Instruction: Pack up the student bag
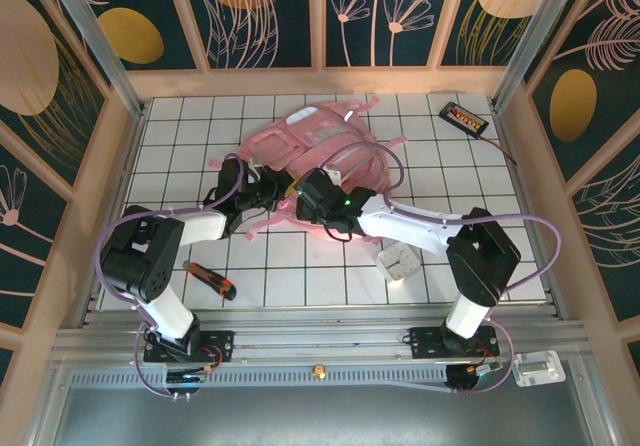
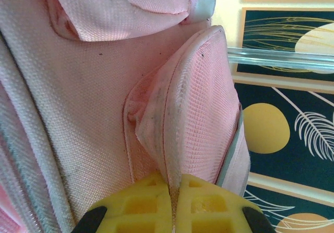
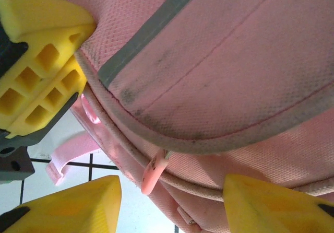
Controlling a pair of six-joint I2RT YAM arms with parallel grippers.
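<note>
Losing the pinch is the first risk: the left gripper (image 2: 174, 183) has its yellow jaws clamped shut on only a thin seamed fold of the student bag (image 1: 320, 146), a large pink fabric backpack with grey-white reflective strips. The woven cloth looks soft and slack, so a pull by either arm could draw the fold out of the jaws or drag the whole bag across the white gridded table (image 1: 180, 126).

The right gripper (image 3: 169, 191) stands wide apart and holds nothing, its jaws to either side of a small pink zip pull (image 3: 153, 173) that hangs below a corded edge. The tab is small and loose, so closing a little off line would likely catch the cord or pocket cloth instead. In the right wrist view a left-gripper finger (image 3: 42, 71) sits close by, and in the overhead view the two heads are almost touching, so a collision is possible. A loose pink strap (image 3: 65, 162) on the tiles could also snag.

The bag lies flat in the middle of the table, toward its far edge, crumpled, with straps trailing toward the near edge. Up close its cloth shows dark specks and grey smudges along the seams, and the fold of cloth the left gripper holds stands up in a ridge. I cannot tell whether the main compartment is open.
</note>
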